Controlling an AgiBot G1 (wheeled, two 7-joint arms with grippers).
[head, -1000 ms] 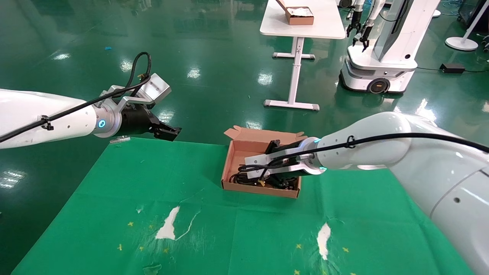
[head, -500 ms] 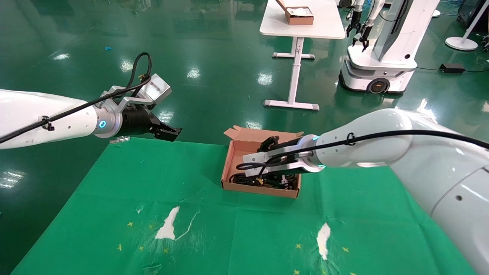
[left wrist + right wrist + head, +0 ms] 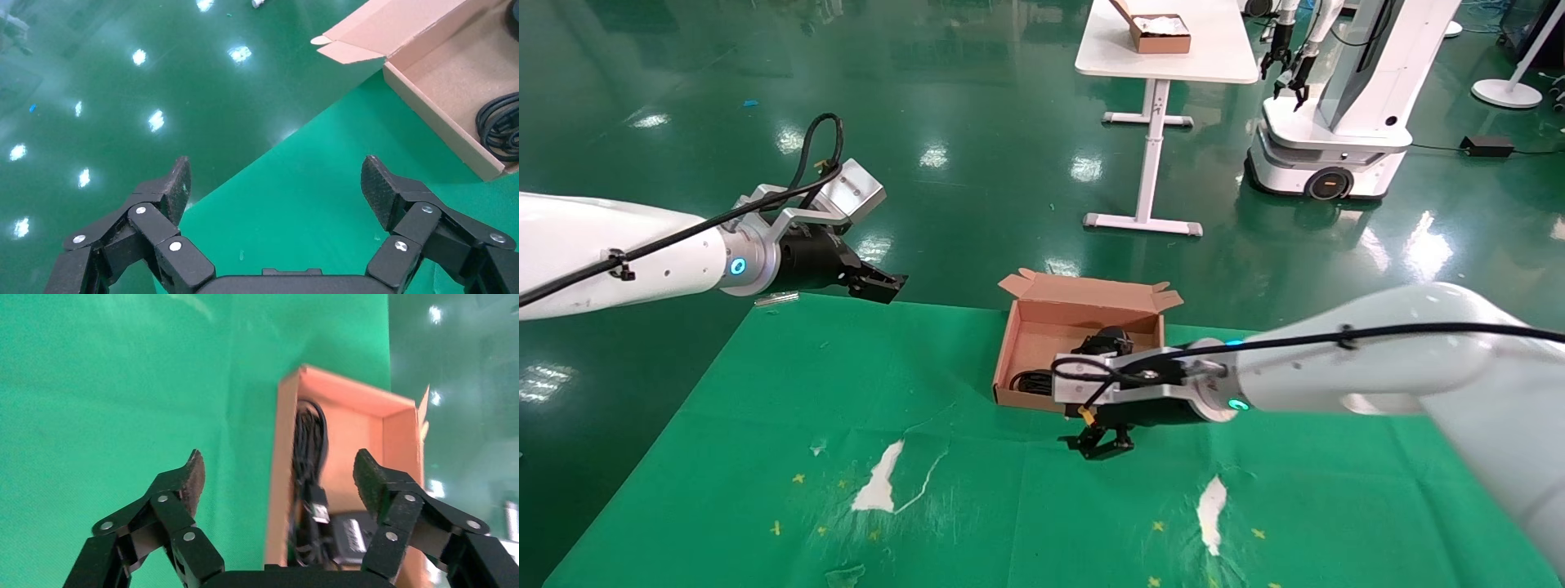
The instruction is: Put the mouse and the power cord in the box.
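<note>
In your head view the right arm crosses the near wall of the box, so most of the power cord is hidden and only a few loops show at the left corner. The mouse peeks above that arm, its lower half covered. In the right wrist view the mouse sits partly behind a fingertip and the print on its label is too blurred to read. In the left wrist view the picture's edge cuts the box, leaving only an arc of the power cord
</note>
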